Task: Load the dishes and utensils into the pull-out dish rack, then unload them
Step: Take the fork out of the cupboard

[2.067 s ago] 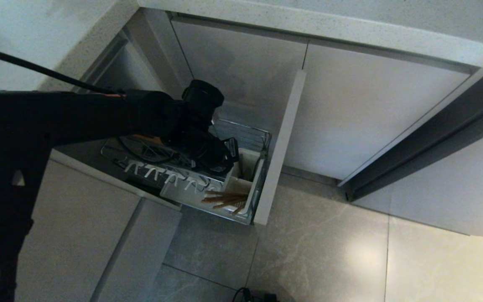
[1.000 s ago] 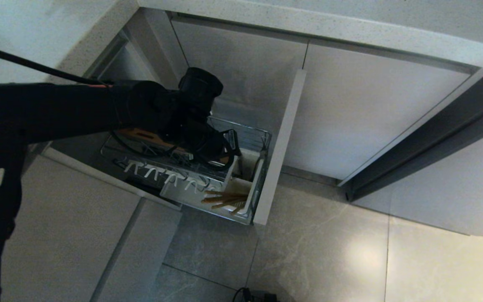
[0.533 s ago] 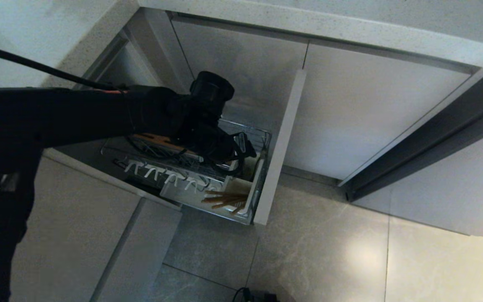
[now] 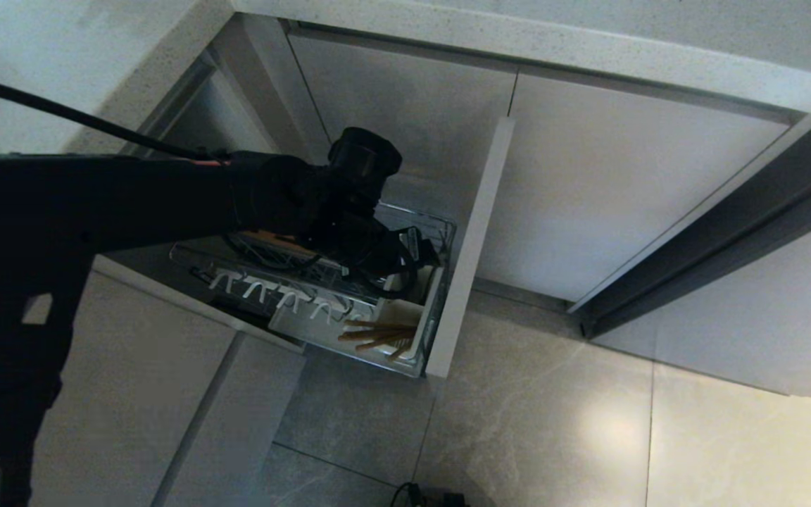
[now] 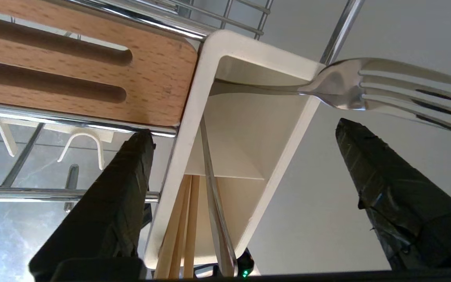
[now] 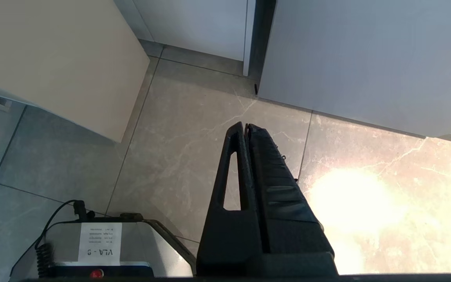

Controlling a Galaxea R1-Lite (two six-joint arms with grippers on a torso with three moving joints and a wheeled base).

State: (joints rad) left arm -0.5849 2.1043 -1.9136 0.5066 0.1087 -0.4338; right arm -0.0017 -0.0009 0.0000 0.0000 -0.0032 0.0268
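Note:
The pull-out dish rack (image 4: 441, 232) stands pulled out from the cabinet, its beige front panel (image 4: 476, 239) towards the floor. Wooden chopsticks (image 4: 377, 334) (image 5: 182, 231) stand in its white caddy (image 5: 249, 51). A steel fork (image 5: 366, 90) leans in the caddy with its tines out over the rim. A second steel handle (image 5: 213, 196) stands beside the chopsticks. My left gripper (image 4: 416, 257) (image 5: 242, 127) hovers over the caddy, open wide and holding nothing. The dishes are out of view. My right gripper (image 6: 245, 127) hangs shut over the floor.
The slotted wooden strip (image 5: 92, 66) and the white pegs (image 5: 80, 145) lie beside the caddy. Closed beige cabinet doors (image 4: 624, 176) run under the countertop (image 4: 518, 35). My base (image 6: 92, 246) and a cable sit on the grey tiled floor (image 4: 518, 422).
My left gripper has shifted along the rack towards the front panel, over the caddy, and its fingers have spread apart. The right arm has stayed still.

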